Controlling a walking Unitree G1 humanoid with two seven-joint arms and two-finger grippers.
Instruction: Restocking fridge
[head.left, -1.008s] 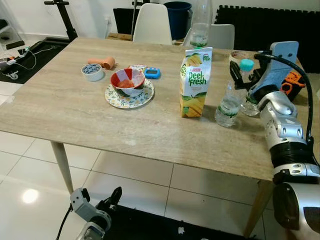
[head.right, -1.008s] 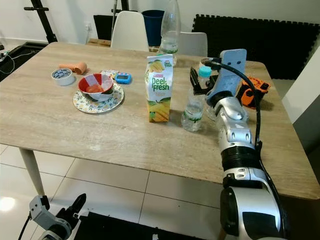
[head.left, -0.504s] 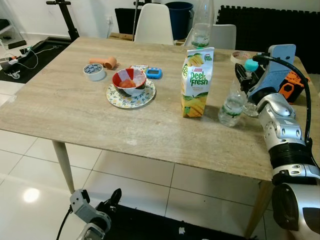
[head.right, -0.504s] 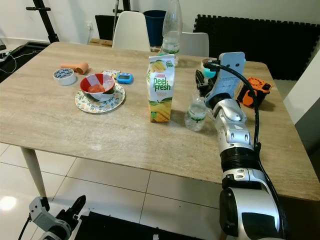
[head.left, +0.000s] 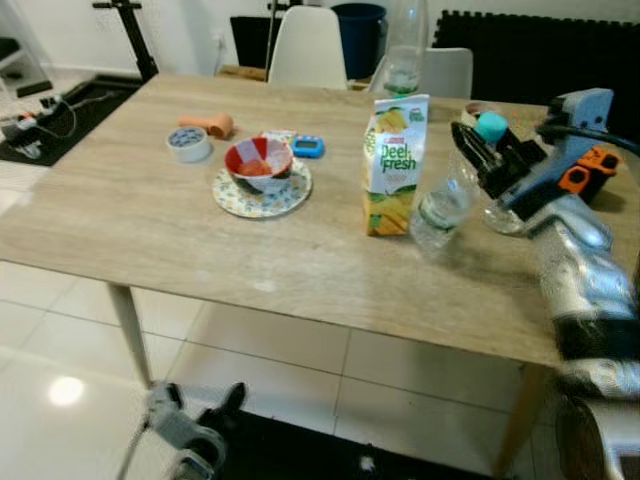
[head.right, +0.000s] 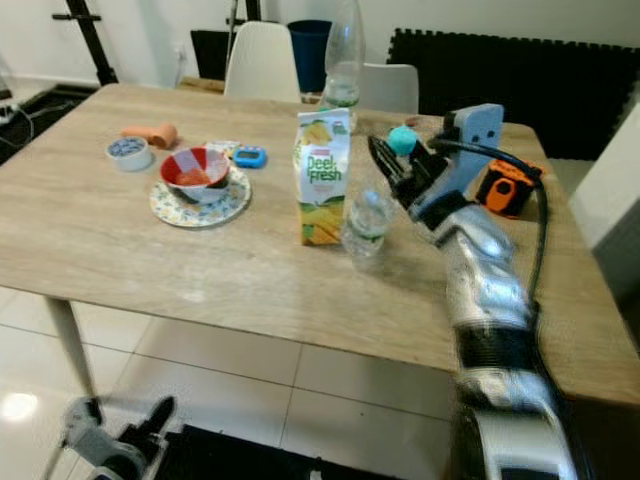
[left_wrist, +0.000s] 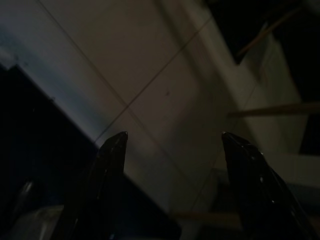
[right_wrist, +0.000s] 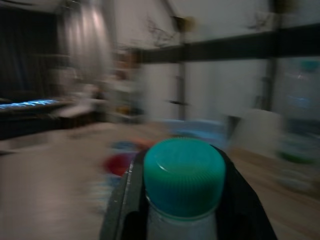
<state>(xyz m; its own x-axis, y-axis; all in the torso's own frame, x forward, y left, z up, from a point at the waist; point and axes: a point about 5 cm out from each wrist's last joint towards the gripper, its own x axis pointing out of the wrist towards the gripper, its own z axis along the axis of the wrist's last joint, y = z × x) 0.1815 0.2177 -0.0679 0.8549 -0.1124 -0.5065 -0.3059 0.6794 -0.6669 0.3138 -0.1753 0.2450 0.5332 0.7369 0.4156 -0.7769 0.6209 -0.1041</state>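
Note:
A small clear water bottle (head.left: 442, 200) with a teal cap (right_wrist: 184, 172) leans steeply beside the yellow Deel Fresh juice carton (head.left: 392, 165) on the wooden table (head.left: 150, 230). My right gripper (head.left: 476, 146) is shut on the bottle's neck just under the cap, a black finger (right_wrist: 126, 200) on each side. The bottle's base points toward the carton; whether it touches the table I cannot tell. My left gripper (left_wrist: 172, 145) hangs low over dim floor tiles, open with nothing between its fingers.
A tall clear bottle (head.left: 403, 50) stands behind the carton. A red bowl on a patterned plate (head.left: 232, 198), a tape roll (head.left: 187, 143) and a blue timer (head.left: 308, 147) lie left of the carton. An orange-black tool (head.left: 578, 170) sits at the right edge. White chairs stand behind the table.
The small bottle stood upright by the carton; now it is tipped over in my right gripper and its base has swung toward the carton. The views have become blurred.

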